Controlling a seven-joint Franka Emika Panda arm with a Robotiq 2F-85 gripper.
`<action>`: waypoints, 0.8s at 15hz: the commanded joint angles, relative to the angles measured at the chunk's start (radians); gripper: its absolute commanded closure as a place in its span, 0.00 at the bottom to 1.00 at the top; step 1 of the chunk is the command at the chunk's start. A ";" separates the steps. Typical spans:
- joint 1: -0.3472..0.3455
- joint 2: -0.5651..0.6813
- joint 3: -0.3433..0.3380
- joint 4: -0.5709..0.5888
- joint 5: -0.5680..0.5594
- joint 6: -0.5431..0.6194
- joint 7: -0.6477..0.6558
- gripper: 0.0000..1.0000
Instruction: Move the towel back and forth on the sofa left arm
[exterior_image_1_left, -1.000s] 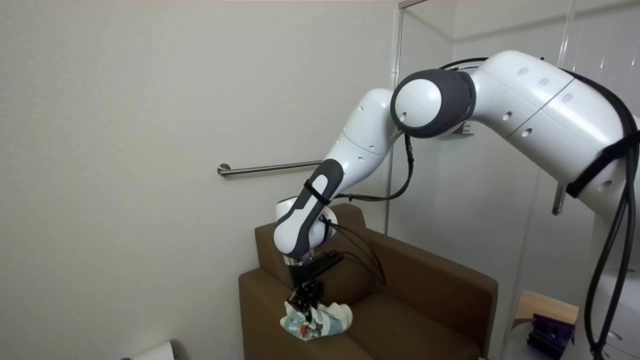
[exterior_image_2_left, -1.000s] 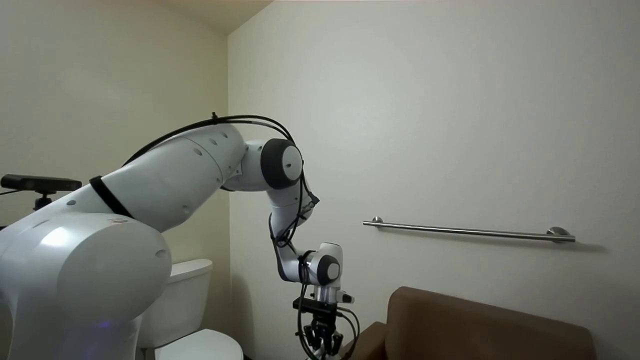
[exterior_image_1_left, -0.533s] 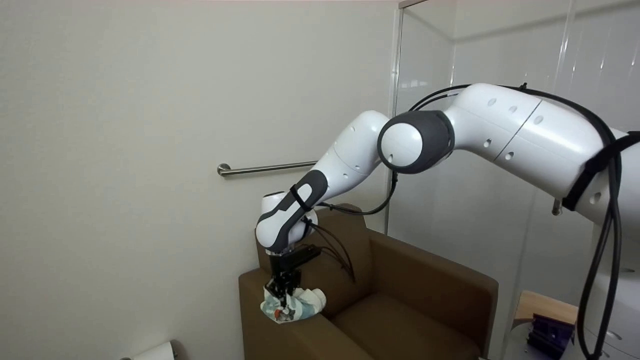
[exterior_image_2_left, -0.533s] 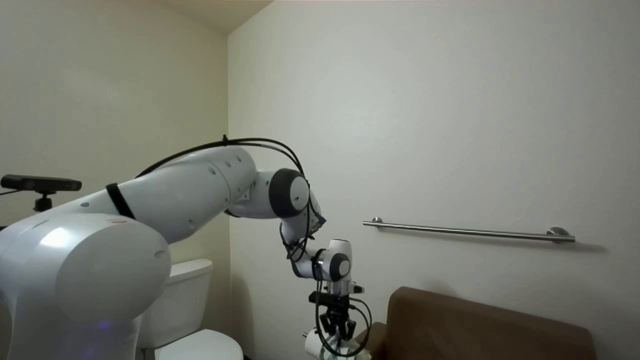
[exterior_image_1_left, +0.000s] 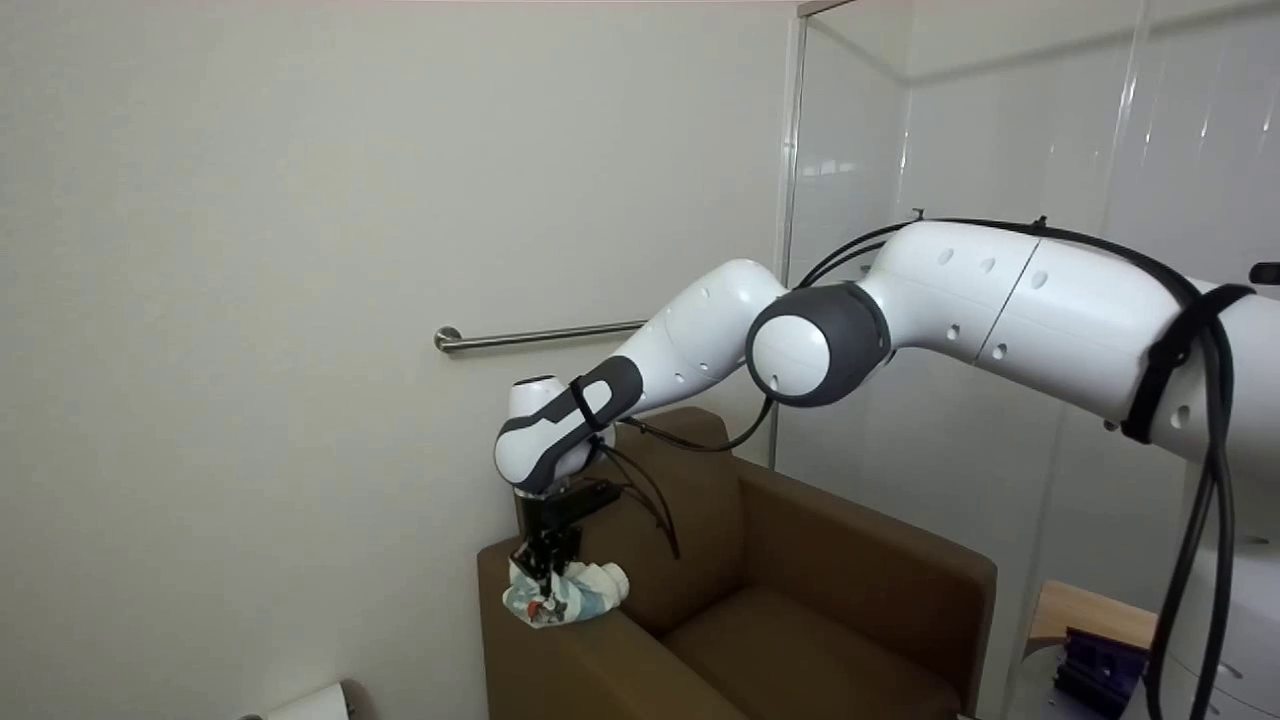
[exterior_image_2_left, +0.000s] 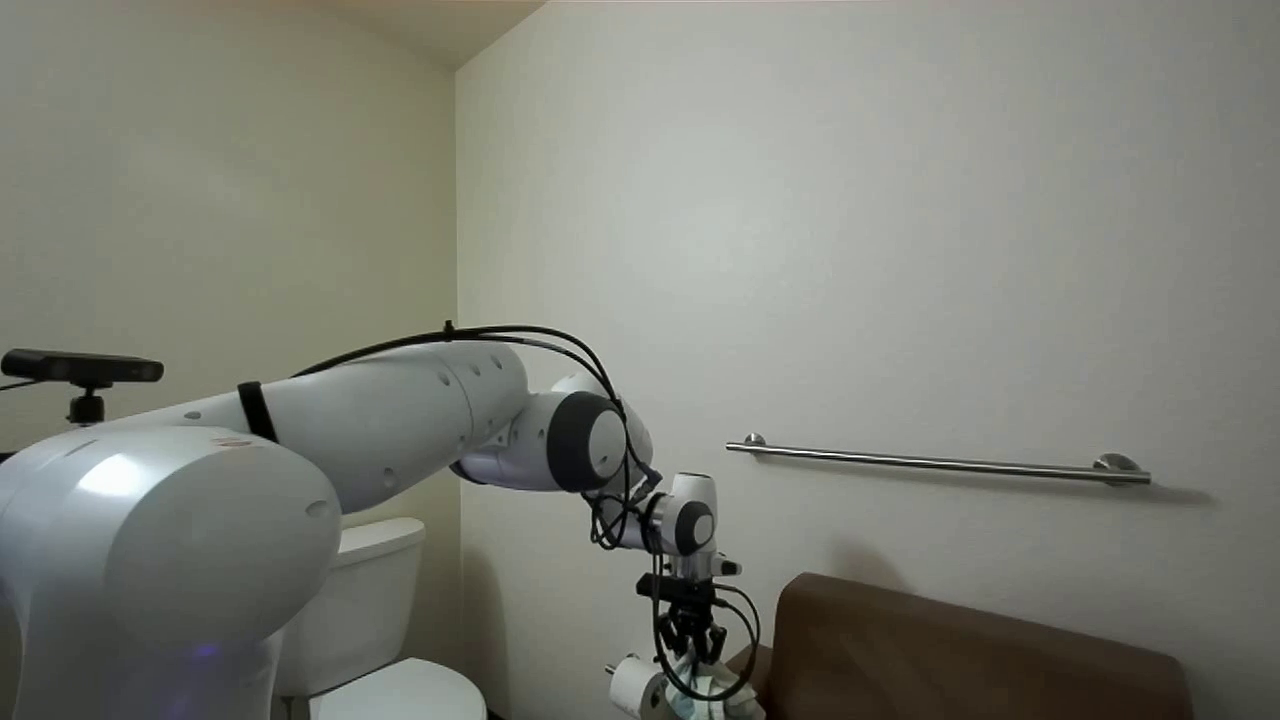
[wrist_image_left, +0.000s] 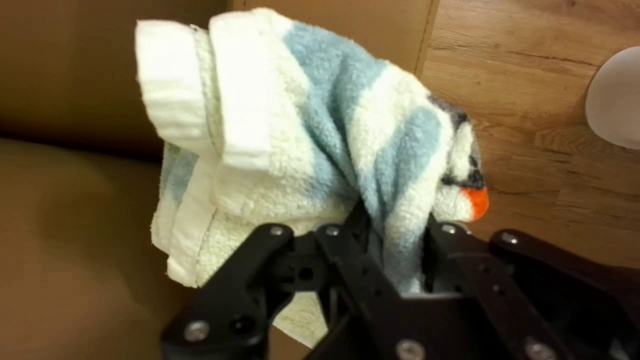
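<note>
In the wrist view, the jaws stand at the bottom of the frame, closed tight around a gathered fold of the towel. In an exterior view, the towel lies bunched left of lower centre, on the sofa arm, below a metal bar.

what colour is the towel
The towel is white, light blue, dark grey and orange, clearest in the wrist view.
</note>
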 joint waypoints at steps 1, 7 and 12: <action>-0.041 -0.005 0.043 0.032 0.018 -0.050 -0.095 0.90; -0.100 -0.079 0.149 -0.165 0.056 -0.048 -0.236 0.90; -0.162 -0.143 0.213 -0.401 0.111 -0.047 -0.233 0.90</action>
